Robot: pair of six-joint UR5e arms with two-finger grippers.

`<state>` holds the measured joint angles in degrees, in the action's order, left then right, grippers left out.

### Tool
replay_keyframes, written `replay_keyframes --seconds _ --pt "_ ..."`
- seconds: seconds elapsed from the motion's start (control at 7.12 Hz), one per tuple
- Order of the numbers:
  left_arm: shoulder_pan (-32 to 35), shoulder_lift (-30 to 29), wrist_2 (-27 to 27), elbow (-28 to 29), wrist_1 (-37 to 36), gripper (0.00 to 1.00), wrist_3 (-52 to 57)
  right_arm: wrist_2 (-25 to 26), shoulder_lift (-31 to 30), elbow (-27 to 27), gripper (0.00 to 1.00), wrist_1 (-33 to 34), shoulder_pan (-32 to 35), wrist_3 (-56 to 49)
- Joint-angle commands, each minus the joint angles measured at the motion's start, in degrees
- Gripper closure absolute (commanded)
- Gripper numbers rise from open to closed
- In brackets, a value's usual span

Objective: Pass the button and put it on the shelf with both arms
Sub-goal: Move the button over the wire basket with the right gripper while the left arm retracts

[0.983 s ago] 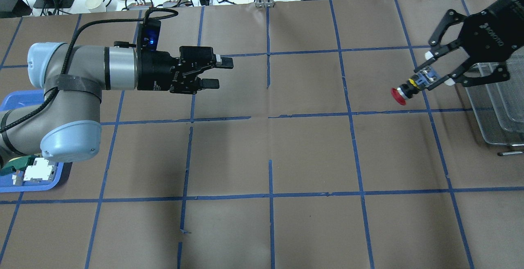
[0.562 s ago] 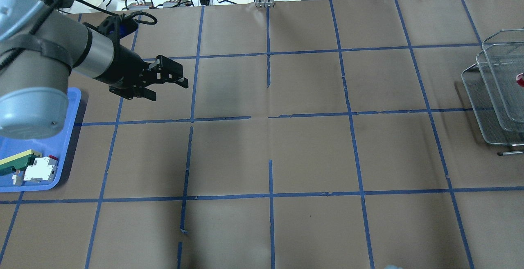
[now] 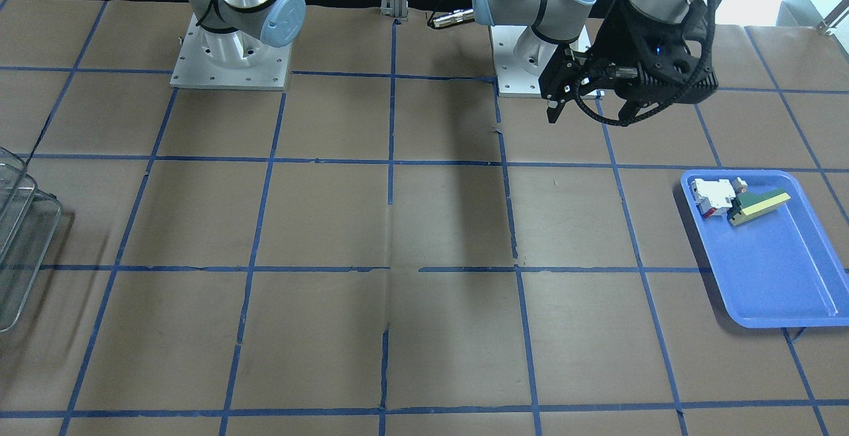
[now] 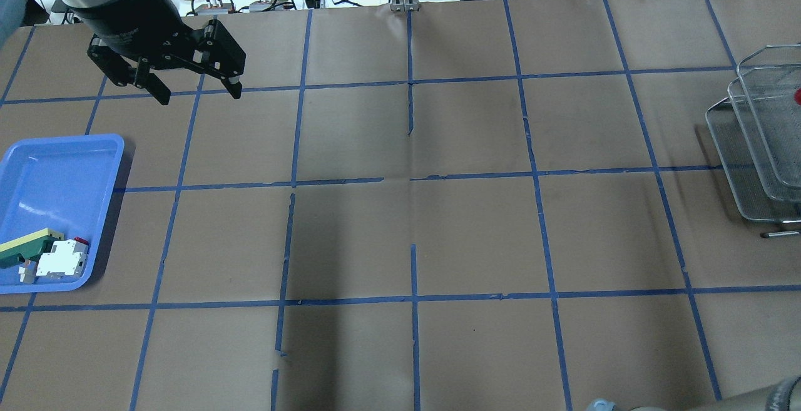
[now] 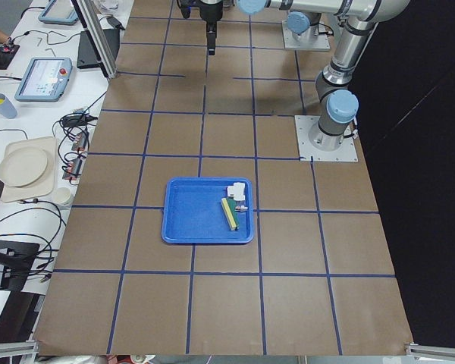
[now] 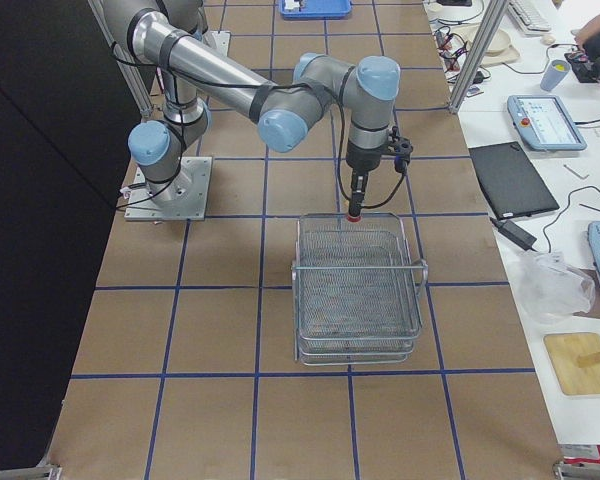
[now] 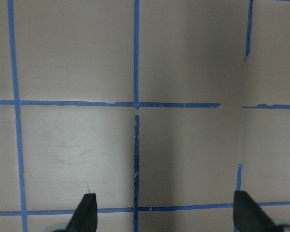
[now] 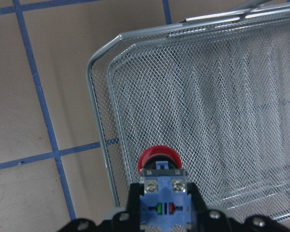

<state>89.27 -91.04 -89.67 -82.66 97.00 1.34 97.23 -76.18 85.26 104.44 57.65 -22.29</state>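
The button's red cap (image 8: pixel 158 157) and clear-bluish block (image 8: pixel 163 199) sit between the fingers of my right gripper (image 8: pixel 163 195), which is shut on it. It hangs cap down above the near corner of the silver wire-mesh shelf (image 8: pixel 208 96). The exterior right view shows the same: the button (image 6: pixel 353 213) is just over the shelf's (image 6: pixel 358 290) edge nearest the robot. In the overhead view only a red speck of the button (image 4: pixel 797 95) shows at the right edge, above the shelf (image 4: pixel 760 142). My left gripper (image 4: pixel 200 93) is open and empty, pointing down over bare table at the far left.
A blue tray (image 4: pixel 56 167) at the left holds a white-and-red switch block (image 4: pixel 61 258) and a green-and-yellow wedge block (image 4: pixel 25 245). The brown table has blue tape grid lines. Cables and devices lie beyond its far edge.
My right gripper has carried the button right, out of the overhead view, to above the shelf. My left arm has drawn back to the far left and now points down, still open.
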Motion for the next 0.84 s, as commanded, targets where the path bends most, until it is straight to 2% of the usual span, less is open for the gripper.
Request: replay_keyframes --seconds 0.0,0.28,0.42,0.56,0.7 --pt "1.9 0.0 -5.2 -1.6 1.5 0.00 0.1 -1.3 1.9 0.0 0.96 1.1 -1.3 0.1" --pt "0.9 1.0 -4.5 -2.6 1.4 0.00 0.2 -1.3 3.0 0.0 0.90 1.0 -2.8 0.0" --pt "-0.9 1.6 -2.5 -2.5 1.5 0.00 0.3 -1.3 3.1 0.0 0.69 1.0 -2.8 0.3" --pt "-3.6 1.8 1.4 -1.8 1.5 0.00 0.4 -1.3 3.7 0.0 0.54 1.1 -2.9 0.4" --pt "-3.3 2.5 0.7 -2.5 1.5 0.00 -0.2 -1.3 3.8 0.0 0.18 0.9 -3.0 0.5"
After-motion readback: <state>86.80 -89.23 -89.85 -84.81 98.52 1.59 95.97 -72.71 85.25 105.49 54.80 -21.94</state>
